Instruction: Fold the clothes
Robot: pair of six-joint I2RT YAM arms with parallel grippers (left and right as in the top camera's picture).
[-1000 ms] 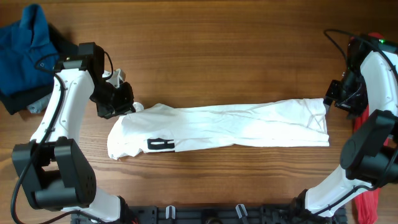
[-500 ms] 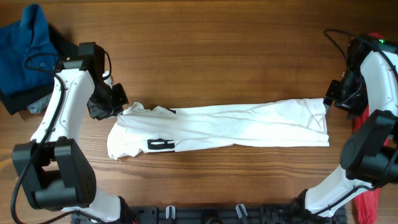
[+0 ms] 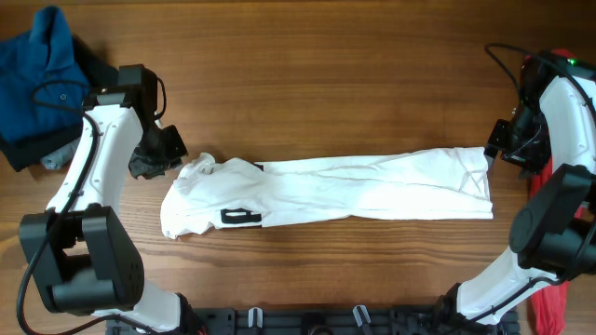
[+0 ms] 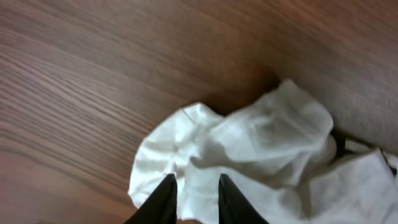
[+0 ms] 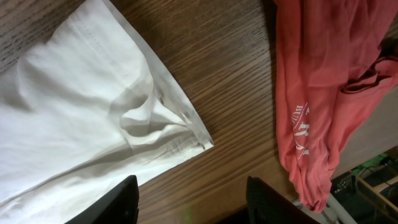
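The clothes in play are a white T-shirt, folded into a long band across the table, with a black print near its left end. My left gripper sits just left of the shirt's bunched left corner. In the left wrist view its jaws stand a little apart over that crumpled white cloth, which rests on the wood. My right gripper hangs at the shirt's right end, partly open, with the hem corner ahead of it and nothing between its fingers.
A blue garment with dark and grey pieces under it is piled at the back left corner. A red shirt hangs over the table's right edge, close to my right arm. Bare wood surrounds the white shirt.
My left gripper has drawn back to the left and its jaws have parted. The shirt's left corner has settled bunched on the table. The right arm has not moved.
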